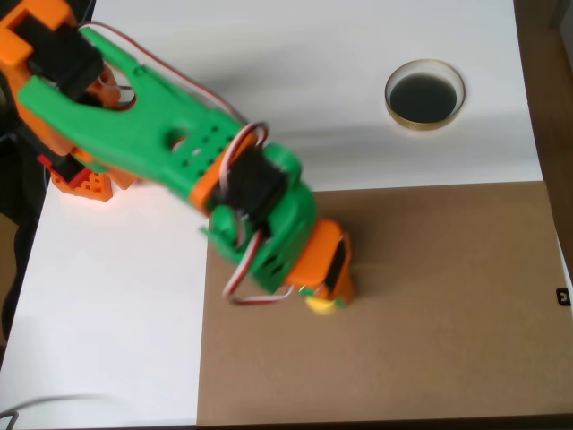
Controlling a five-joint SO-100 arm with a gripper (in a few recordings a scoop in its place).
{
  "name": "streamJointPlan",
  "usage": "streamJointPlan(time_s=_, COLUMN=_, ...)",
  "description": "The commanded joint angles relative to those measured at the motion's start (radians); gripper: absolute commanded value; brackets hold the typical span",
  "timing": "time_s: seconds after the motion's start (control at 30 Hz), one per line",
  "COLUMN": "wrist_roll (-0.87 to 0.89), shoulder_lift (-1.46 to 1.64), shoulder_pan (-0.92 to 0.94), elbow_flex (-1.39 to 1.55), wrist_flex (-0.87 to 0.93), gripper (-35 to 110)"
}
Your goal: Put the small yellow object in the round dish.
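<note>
Overhead view — brown board (430,322) lower right, bare to the right of and below the gripper (324,297). White table (269,54) open along its top edge and down the left side. Only standing thing on the way to the upper right corner: the round dish (425,94), with bare white all round it. Green arm (170,125) slants from the upper left corner to mid-table — blocks that diagonal. Small yellow object (320,304) sits tight under the gripper tip.

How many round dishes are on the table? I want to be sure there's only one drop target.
1. The round dish sits on the white surface at upper right in the overhead view, apart from the arm. The arm could hide something beneath it.
</note>
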Motion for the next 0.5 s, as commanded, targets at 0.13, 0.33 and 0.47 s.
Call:
streamJointPlan(time_s=0.13, wrist_roll=-0.028, shoulder_lift=0.025, shoulder_pan=-0.175, elbow_flex=-0.150, wrist_flex=0.061, gripper=0)
streamJointPlan(time_s=0.33, wrist_roll=-0.029, shoulder_lift=0.021, shoulder_pan=-0.319, elbow_flex=-0.196, wrist_flex=0.086, gripper=0)
streamJointPlan(time_s=0.47, wrist_roll=-0.021, shoulder_lift=-0.003, shoulder_pan=-0.407, elbow_flex=-0.224, wrist_flex=0.086, gripper=0)
